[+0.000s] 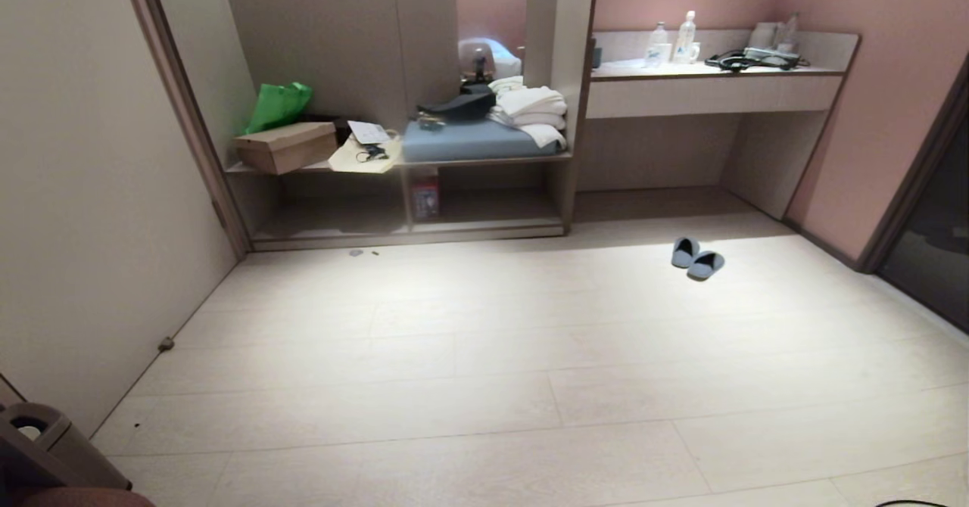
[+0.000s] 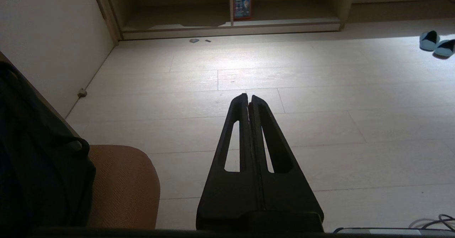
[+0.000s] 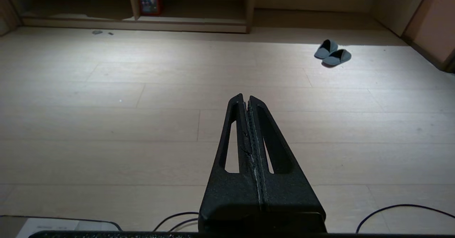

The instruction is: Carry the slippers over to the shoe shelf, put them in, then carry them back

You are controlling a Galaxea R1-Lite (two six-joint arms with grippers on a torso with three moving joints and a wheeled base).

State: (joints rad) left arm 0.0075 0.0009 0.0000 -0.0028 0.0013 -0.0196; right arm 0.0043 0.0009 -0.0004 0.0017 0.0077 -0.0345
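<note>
The two light blue-grey slippers (image 1: 697, 258) lie side by side on the pale floor, right of centre, in front of the recess under the counter. They also show far off as slippers (image 2: 436, 44) and slippers (image 3: 332, 52). The shoe shelf (image 1: 484, 162) is the low beige unit at the back left, with two floor-level compartments split by a divider. My left gripper (image 2: 248, 96) and right gripper (image 3: 246, 97) are both shut and hold nothing, hanging low over bare floor, well short of the slippers. Neither arm appears in the head view.
On the shelf's top board sit a cardboard box (image 1: 286, 146), a green bag (image 1: 278, 104), papers, a blue cushion (image 1: 469, 141) and folded white towels (image 1: 532, 110). A red box (image 1: 425, 197) stands by the divider. A counter (image 1: 715, 83) carries bottles. A brown chair (image 2: 122, 186) stands at my left; cables (image 3: 401, 211) lie on the floor.
</note>
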